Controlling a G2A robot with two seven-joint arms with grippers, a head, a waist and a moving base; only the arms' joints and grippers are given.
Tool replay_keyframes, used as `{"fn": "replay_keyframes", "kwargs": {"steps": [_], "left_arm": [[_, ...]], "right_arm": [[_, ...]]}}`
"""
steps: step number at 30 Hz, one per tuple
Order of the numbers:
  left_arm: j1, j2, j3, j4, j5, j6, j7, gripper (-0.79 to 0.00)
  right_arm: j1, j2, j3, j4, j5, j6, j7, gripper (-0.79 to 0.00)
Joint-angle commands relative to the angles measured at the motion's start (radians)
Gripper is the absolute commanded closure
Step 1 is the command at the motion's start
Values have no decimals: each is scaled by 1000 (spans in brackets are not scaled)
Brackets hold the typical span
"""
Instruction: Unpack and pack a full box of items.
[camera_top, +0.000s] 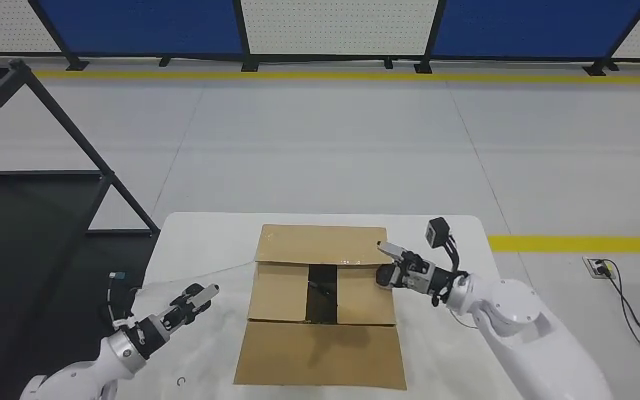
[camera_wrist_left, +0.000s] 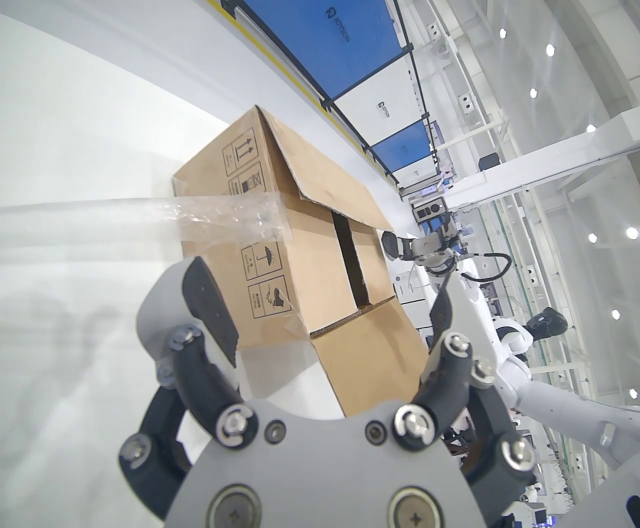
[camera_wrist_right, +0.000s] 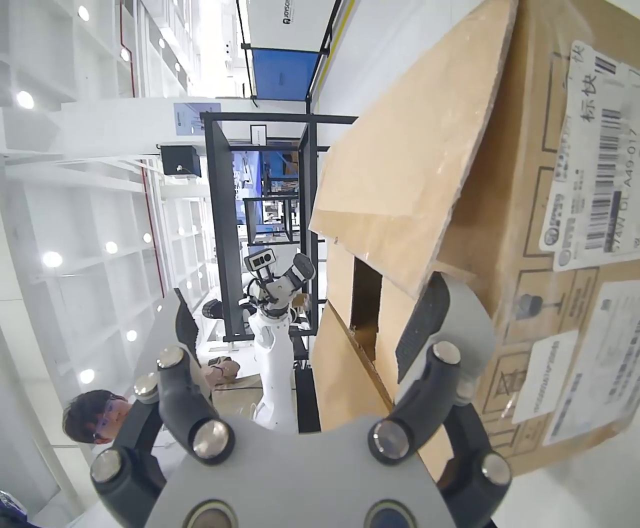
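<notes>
box (camera_top: 320, 300) front outer flap spread, back one leaning in, inner ones nearly shut: unpacking barely begun, i judge; right gripper (camera_top: 388, 262) at its 3 o'clock, left gripper (camera_top: 200, 297) at 8 o'clock, both gaping, empty

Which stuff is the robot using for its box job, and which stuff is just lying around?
For the job: box, clear tape stuck to it, left gripper, right gripper.
Just around: black frame, blue panels, power strip.

Lt: bright, even | ceil. spots (camera_wrist_left: 550, 49) glare, wrist views | shadows soft | fisheye edges
</notes>
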Motion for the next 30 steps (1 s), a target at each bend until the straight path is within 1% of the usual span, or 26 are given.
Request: {"fn": "replay_keyframes", "kwargs": {"steps": [1, 4, 7, 11, 12, 14, 28, 30], "left_arm": [[0, 0, 0, 0, 0, 0, 0, -785], [0, 0, 0, 0, 0, 0, 0, -785], [0, 0, 0, 0, 0, 0, 0, -785], [0, 0, 0, 0, 0, 0, 0, -785], [0, 0, 0, 0, 0, 0, 0, -785], [0, 0, 0, 0, 0, 0, 0, -785], [0, 0, 0, 0, 0, 0, 0, -785], [0, 0, 0, 0, 0, 0, 0, -785]], "right_arm": [[6, -9, -7, 3, 13, -22, -46, -785], [14, -21, -8, 5, 51, -61, -80, -785], [36, -32, -13, 7, 75, -69, -99, -785], [82, -54, -46, 6, 32, -70, -222, -785], [97, -62, -58, 15, 20, -62, -262, -785], [138, -77, -91, 37, -2, -28, -289, -785], [138, -77, -91, 37, -2, -28, -289, -785], [138, -84, -92, 49, 21, -18, -332, -785]]}}
